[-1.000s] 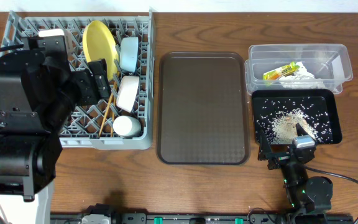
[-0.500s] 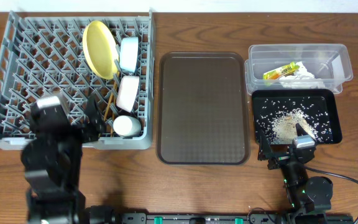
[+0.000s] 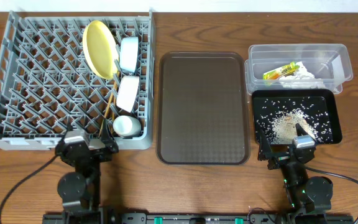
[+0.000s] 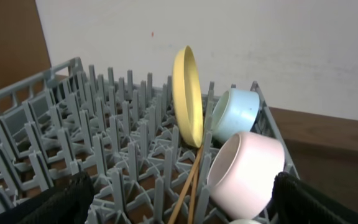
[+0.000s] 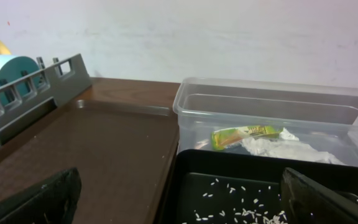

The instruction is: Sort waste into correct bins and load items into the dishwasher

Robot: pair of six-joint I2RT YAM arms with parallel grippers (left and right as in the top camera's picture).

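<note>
Gaping wide with nothing between its black fingers point(image 4: 48, 202), the left gripper point(image 3: 87, 147) hovers well above the near edge of the brown wooden table point(image 3: 229, 186), just in front of the large square grey plastic dish rack point(image 3: 17, 74). Nearest to it in the rack's right-hand column lies a small white cup point(image 3: 127, 126). Two thin wooden chopsticks point(image 3: 109, 109) slant up between the pegs beside it. Beyond them a white bowl point(image 3: 128, 92) lies on its side, then a light blue bowl point(image 3: 129, 53), and a round yellow plate point(image 3: 99, 48) stands on edge to their left.

The right gripper point(image 3: 281, 147) is likewise spread wide and holds nothing; its fingers point(image 5: 36, 199) frame the lower corners of its wrist view. Its tips reach over the near rim of the shallow glossy black rectangular tray point(image 3: 333, 106), where loose white-beige rice-like scraps point(image 3: 288, 121) lie scattered and heaped. Behind that tray, touching it, stands the clear plastic rectangular tub point(image 3: 340, 59). Inside it lies the yellow-green snack wrapper with orange print point(image 3: 280, 70) against crumpled white paper point(image 3: 300, 76). Between rack and bins lies a flat dark brown serving tray point(image 3: 202, 106).
</note>
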